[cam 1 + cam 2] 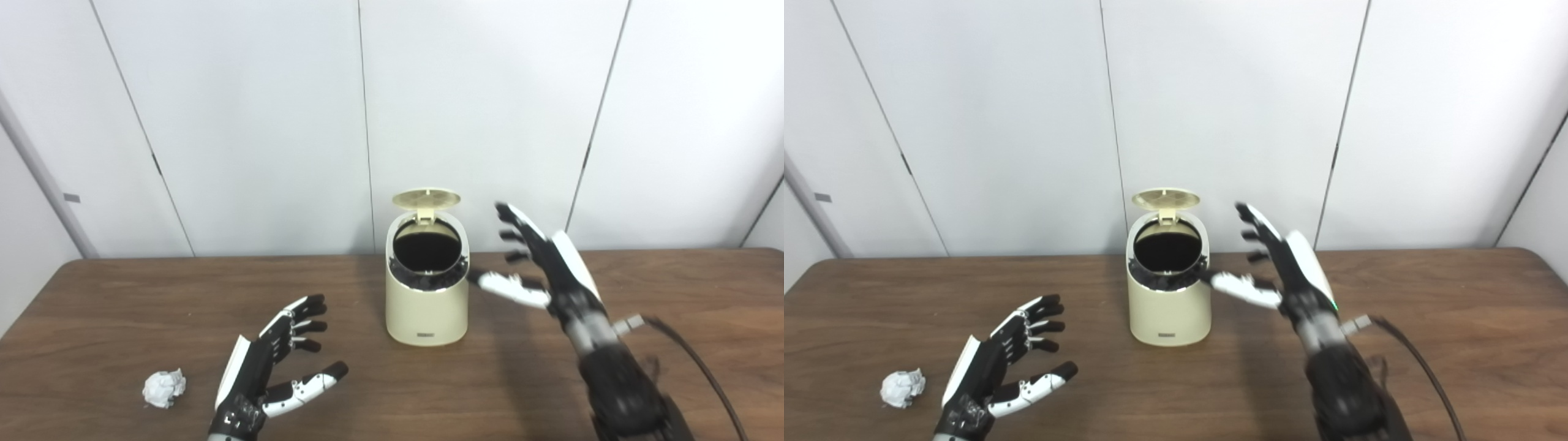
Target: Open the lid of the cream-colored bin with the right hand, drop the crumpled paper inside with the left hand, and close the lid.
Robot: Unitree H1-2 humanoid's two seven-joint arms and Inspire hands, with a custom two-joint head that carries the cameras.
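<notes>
Centre of frame, on the table (551,392), the cream-colored bin (427,312) stands w/ its lid (426,198) flipped up at the back, so I read step one as done. Looking down the mouth I see only dark inside, prob a black liner around the rim; no paper visible in there, though the bottom is too dark for me to be sure.

My right hand (542,266) is just right of the bin, raised, fingers (513,219) spread and holding nothing; the thumb tip looks to be at or v. near the bin's upper right rim, can't tell if touching.

Lower left of frame, the crumpled paper (163,388) lies on the table, not picked up. My left hand (269,367) sits just right of it, palm side turned toward centre, fingers apart, empty, pointing up toward the bin rather than at the paper.

So approx a third in by my reckoning: lid open. Left to do: grab the paper w/ the left hand, carry it over the opening, release, then shut the lid. The left hand will need to come back left, since the paper is beside its wrist end.
</notes>
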